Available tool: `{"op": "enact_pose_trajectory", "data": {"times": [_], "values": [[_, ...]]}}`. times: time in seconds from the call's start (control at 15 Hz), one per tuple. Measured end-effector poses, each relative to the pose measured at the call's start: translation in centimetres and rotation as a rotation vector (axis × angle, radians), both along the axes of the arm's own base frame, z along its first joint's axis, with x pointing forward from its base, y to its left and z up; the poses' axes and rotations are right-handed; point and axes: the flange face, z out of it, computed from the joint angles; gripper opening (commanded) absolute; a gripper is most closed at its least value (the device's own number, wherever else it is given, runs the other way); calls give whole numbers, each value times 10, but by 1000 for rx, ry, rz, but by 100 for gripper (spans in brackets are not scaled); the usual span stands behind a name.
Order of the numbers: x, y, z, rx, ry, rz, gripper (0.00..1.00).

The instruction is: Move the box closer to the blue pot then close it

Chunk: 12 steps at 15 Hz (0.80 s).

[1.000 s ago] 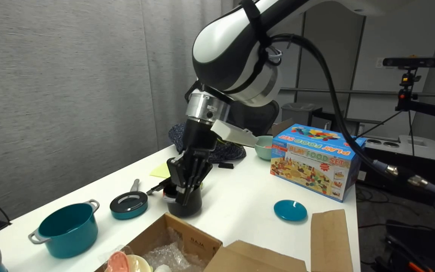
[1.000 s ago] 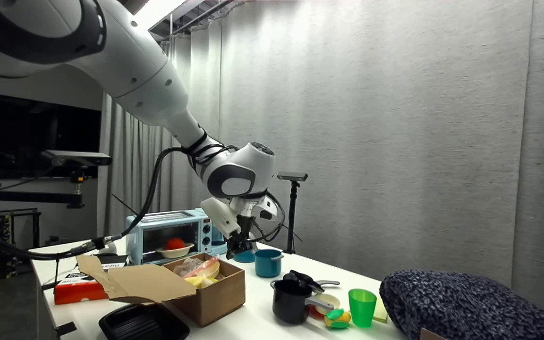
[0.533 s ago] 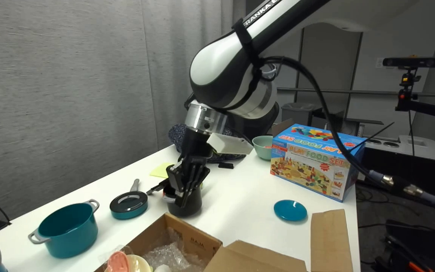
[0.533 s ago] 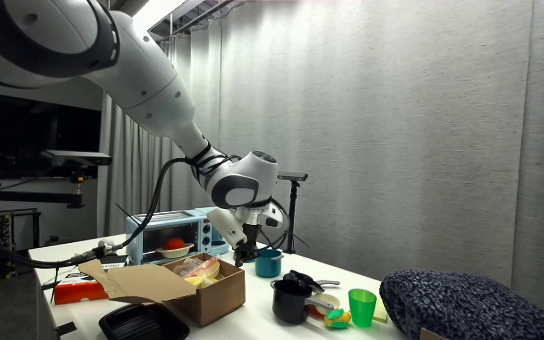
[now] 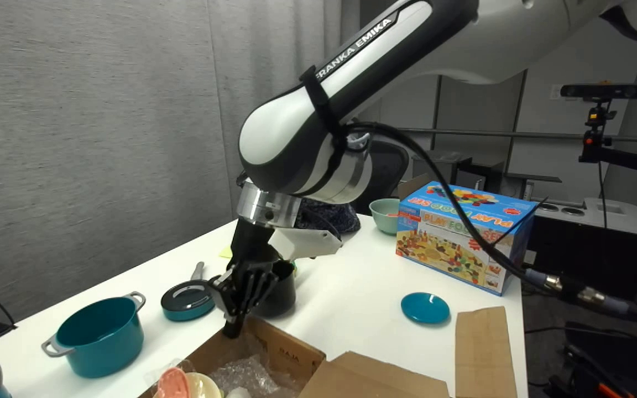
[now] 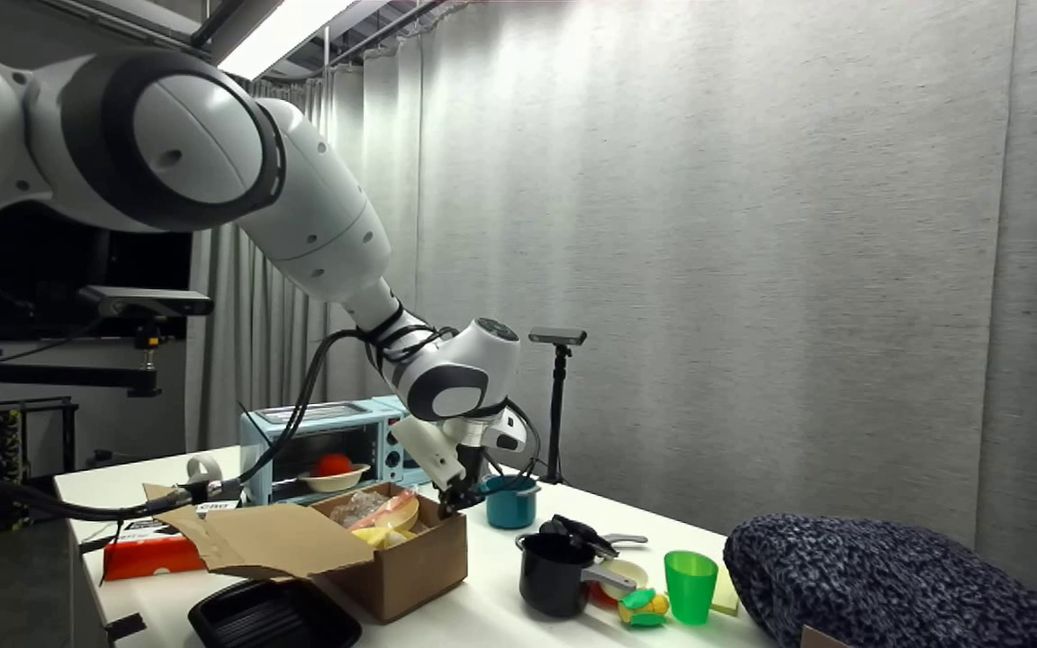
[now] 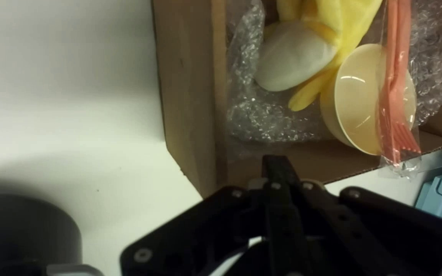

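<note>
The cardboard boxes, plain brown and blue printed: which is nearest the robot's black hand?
The plain brown box: the hand is at its corner; the blue printed box stands farther off.

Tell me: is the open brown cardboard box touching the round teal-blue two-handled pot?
Apart: in an exterior view, a strip of white tabletop shows between the box and the pot.

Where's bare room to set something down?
Bare table: between the black pot, toy carton and blue dish; also a strip between blue pot and box. Crowded: box corner by the end effector, and black pot to green cup.
</note>
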Motion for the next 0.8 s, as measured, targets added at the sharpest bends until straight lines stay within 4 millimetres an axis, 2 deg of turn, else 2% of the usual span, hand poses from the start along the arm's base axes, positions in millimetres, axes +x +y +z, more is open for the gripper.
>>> {"op": "enact_pose_trajectory", "data": {"times": [0.33,0.53,0.8], "values": [[14,11,-21,-143,-37,11,0],[30,13,-17,-210,-105,-38,0],[58,4,-13,-265,-164,-111,0]]}}
